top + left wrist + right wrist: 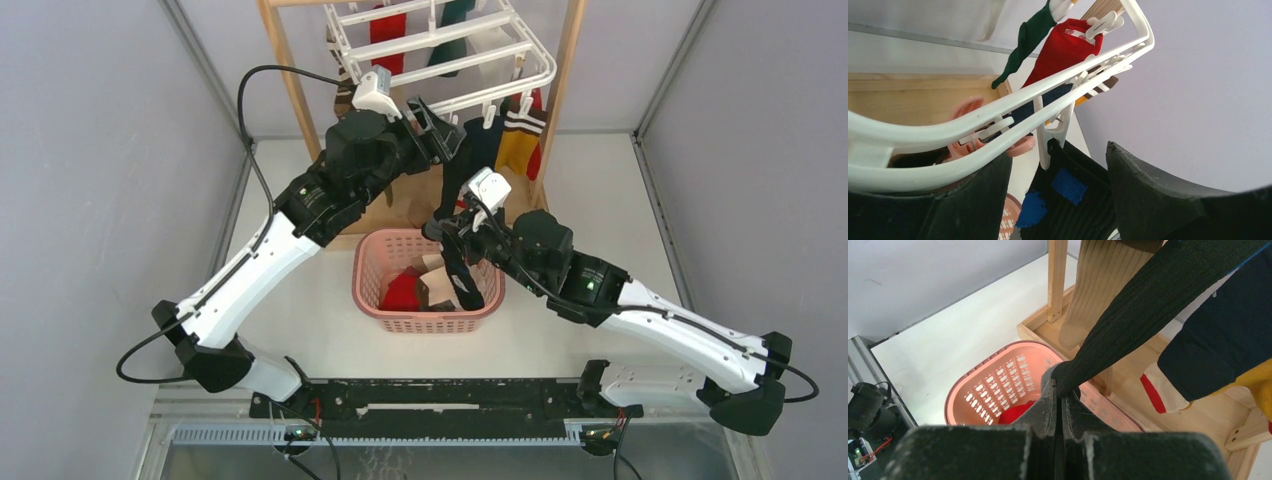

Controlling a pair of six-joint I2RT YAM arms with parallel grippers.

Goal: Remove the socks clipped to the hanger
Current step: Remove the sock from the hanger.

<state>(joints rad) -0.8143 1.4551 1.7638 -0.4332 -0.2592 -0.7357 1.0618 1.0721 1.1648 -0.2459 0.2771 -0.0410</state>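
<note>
1. Left end effector point(1055, 165) is released, its fingers either side of a clip point(1050, 132) under the hanger point(923, 130).
2. Right end effector point(1058, 390) is clenched on the black sock point(1148, 300), which hangs stretched below the hanger.

Pink plastic basket point(420, 322) with slotted walls and a rounded rim, mid-table. Sits on the white table point(330, 330), just in front of the base of a light wooden rack point(290, 80). Two upright posts on that rack, left and right, rising from a flat boxed base. From the right wrist view: same basket point(993, 385) beside the rack's post point(1057, 275). Plain grey walls point(100, 150) on both sides. Black rail point(440, 400) along the near edge.
</note>
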